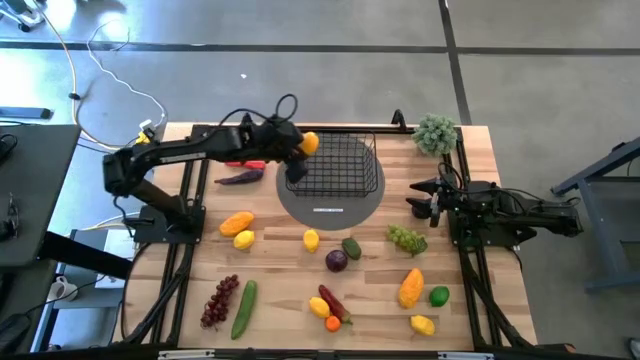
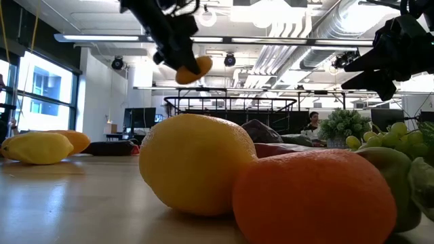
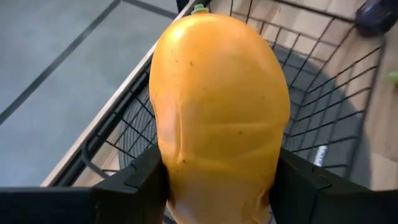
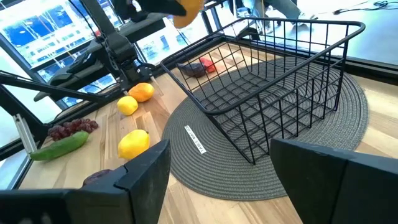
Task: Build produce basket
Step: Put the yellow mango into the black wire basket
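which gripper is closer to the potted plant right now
Right. The right gripper waits open just in front of the potted plant; the left gripper holds an orange fruit over the basket, farther away.

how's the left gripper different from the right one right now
The left gripper is shut on an orange mango held above the black wire basket; the right gripper is open and holds nothing. The left gripper is raised over the basket's left edge; the right gripper waits beside the round grey mat, clear of the basket, near the green grapes. Both are dark two-finger grippers over the same wooden table.
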Tool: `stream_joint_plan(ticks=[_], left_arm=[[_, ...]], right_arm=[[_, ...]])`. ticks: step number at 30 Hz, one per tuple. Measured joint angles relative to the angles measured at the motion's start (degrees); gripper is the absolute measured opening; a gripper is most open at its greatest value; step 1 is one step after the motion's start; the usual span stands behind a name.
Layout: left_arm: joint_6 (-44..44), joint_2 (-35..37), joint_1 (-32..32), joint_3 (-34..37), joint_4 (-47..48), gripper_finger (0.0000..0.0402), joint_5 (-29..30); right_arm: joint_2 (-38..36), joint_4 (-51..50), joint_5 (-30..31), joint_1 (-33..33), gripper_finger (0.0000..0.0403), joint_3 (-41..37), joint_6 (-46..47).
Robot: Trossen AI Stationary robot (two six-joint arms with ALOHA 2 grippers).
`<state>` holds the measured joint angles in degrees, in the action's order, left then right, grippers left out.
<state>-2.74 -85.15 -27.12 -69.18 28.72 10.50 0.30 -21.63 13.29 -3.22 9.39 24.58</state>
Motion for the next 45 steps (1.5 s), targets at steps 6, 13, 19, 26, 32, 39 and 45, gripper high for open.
stream_joint_plan(ticks=[6,13,19,26,32,39,45], left_arm=[[-0.3,-6.3,-0.2,-1.8,0.0,0.02,0.8],[-4.9,-12.5,-1.2,-2.6,-0.3,0.0205,-1.0],[-7.0,-15.8,-1.9,-2.6,-0.3,0.024,-2.2],[-7.6,-17.0,-1.7,-2.6,-0.5,0.0284,-1.9],[-7.6,-17.1,-1.7,-2.6,-0.4,0.0299,0.9],[-4.3,-17.1,-1.2,-4.9,0.5,0.0293,-1.3],[1.4,-17.1,0.2,-10.7,4.2,0.0288,-1.1]], right_arm=[[0.0,0.0,0.0,0.0,0.0256,0.0,0.0],[0.0,0.0,0.0,0.0,0.0256,0.0,0.0],[0.0,0.0,0.0,0.0,0.0256,0.0,0.0],[0.0,0.0,0.0,0.0,0.0256,0.0,0.0],[0.0,0.0,0.0,0.0,0.0256,0.0,0.0],[0.0,0.0,0.0,0.0,0.0256,0.0,0.0],[0.0,0.0,0.0,0.0,0.0256,0.0,0.0]])
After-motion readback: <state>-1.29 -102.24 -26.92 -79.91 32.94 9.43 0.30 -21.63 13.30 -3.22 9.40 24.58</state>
